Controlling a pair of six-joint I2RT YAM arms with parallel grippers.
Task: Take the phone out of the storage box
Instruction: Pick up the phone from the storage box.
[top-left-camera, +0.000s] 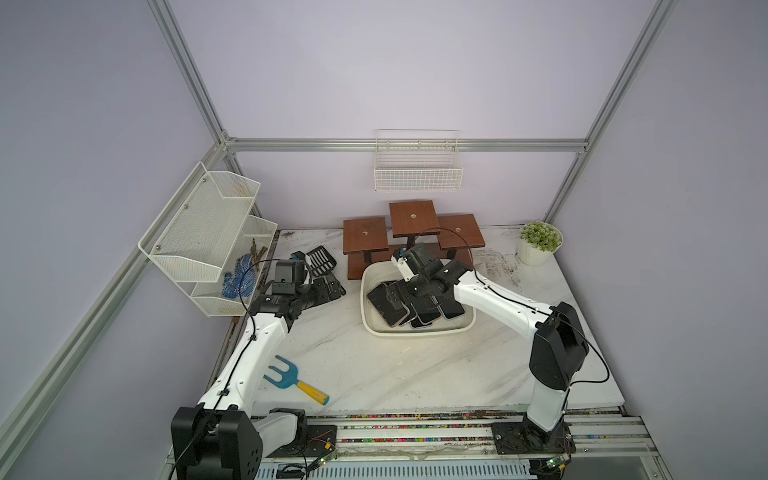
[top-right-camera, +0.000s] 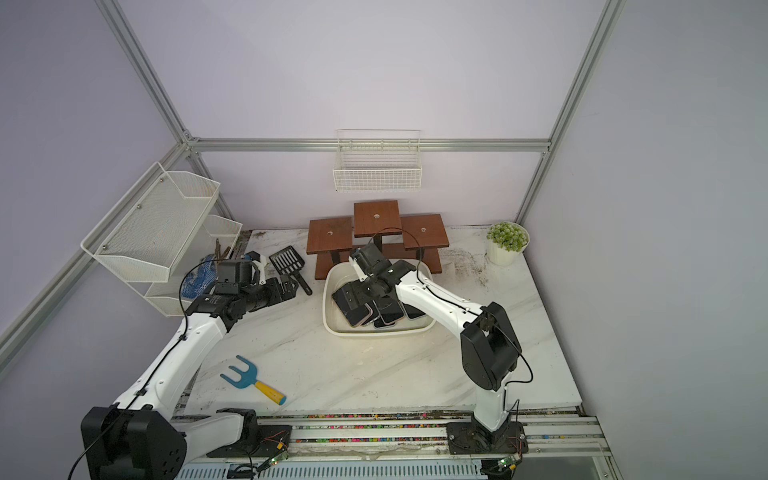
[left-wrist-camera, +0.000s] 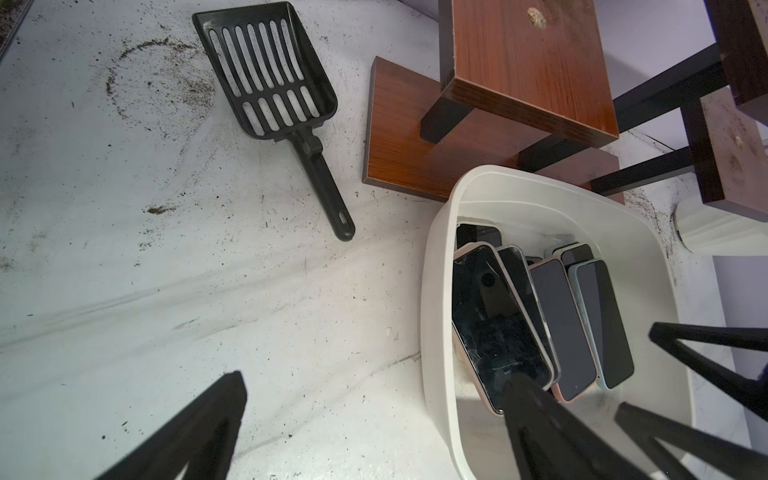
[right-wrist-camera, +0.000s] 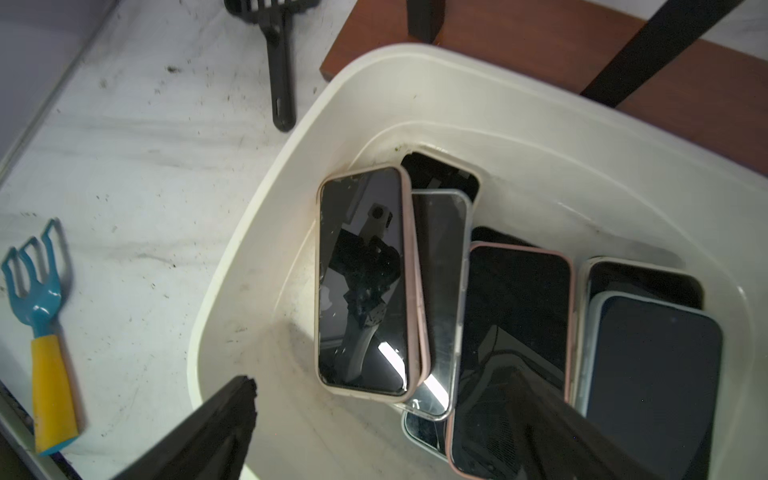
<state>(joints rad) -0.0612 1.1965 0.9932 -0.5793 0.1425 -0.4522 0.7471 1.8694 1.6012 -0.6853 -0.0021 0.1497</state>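
The storage box (top-left-camera: 419, 332) (top-right-camera: 376, 333) is a shallow white tub in the middle of the marble table, with several dark-screened phones overlapping inside. The topmost phone (right-wrist-camera: 361, 282) (left-wrist-camera: 494, 320) (top-left-camera: 384, 306), in a pale pink case, lies at the tub's left side. My right gripper (right-wrist-camera: 382, 380) (top-left-camera: 395, 296) hangs open just above the phones, inside the tub's rim (right-wrist-camera: 232, 257), with nothing between its fingers. My left gripper (left-wrist-camera: 376, 380) (top-left-camera: 332, 289) stands open and empty over the table beside the tub's left wall (left-wrist-camera: 428, 291).
A black slotted scoop (top-left-camera: 322, 259) (left-wrist-camera: 270, 70) lies behind my left gripper. A brown wooden tiered stand (top-left-camera: 411, 218) stands right behind the tub. A blue rake with a yellow handle (top-left-camera: 291, 378) lies front left; a potted plant (top-left-camera: 540, 241) is back right. A white mesh shelf (top-left-camera: 203, 232) lines the left wall.
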